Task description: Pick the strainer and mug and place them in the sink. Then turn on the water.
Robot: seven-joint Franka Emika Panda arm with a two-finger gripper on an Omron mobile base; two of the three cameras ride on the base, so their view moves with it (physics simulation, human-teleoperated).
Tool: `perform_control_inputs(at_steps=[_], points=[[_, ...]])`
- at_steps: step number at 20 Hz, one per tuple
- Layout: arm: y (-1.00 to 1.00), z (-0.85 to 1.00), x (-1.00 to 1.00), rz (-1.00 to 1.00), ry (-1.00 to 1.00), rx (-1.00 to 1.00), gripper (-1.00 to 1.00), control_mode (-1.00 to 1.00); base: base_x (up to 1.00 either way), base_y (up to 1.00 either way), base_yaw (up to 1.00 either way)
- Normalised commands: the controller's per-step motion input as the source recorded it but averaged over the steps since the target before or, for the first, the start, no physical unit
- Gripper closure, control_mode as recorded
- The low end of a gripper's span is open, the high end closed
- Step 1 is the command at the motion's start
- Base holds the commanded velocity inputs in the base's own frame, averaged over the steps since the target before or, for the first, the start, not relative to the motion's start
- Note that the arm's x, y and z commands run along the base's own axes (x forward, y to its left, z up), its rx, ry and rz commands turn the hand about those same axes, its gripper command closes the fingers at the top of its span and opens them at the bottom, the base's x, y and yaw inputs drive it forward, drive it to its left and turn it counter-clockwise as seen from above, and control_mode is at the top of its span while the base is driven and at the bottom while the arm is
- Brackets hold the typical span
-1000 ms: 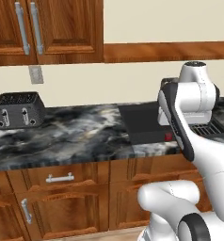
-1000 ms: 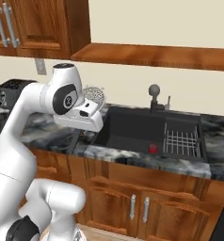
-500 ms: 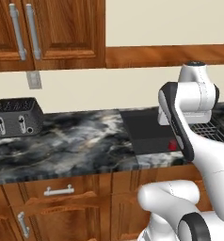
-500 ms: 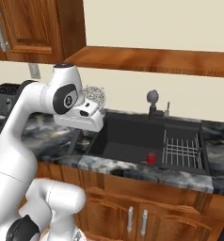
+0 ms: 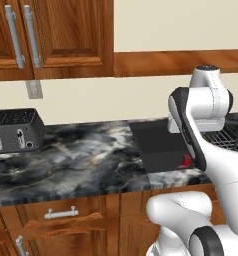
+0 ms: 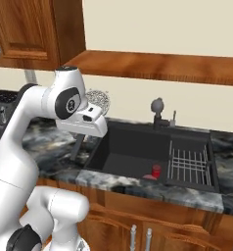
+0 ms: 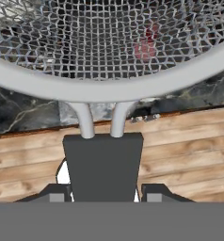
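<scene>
Strainer (image 7: 109, 52) fills the frame's top, handle pinched in the part-open gripper (image 7: 103, 192) — could clip the sink (image 6: 138, 147) rim.

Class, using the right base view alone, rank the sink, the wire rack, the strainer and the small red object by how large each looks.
1. sink
2. wire rack
3. strainer, partly hidden behind the arm, so its rank is uncertain
4. small red object
</scene>
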Motion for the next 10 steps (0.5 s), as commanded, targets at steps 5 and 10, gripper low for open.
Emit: perform_control_inputs(at_steps=[5,10], points=[[0.0,0.0,0.0,0.0,0.0,0.0,1.0,1.0,0.36,-0.1,0.0],[0.0,0.0,0.0,0.0,0.0,0.0,1.0,1.0,0.35,-0.11,0.01]])
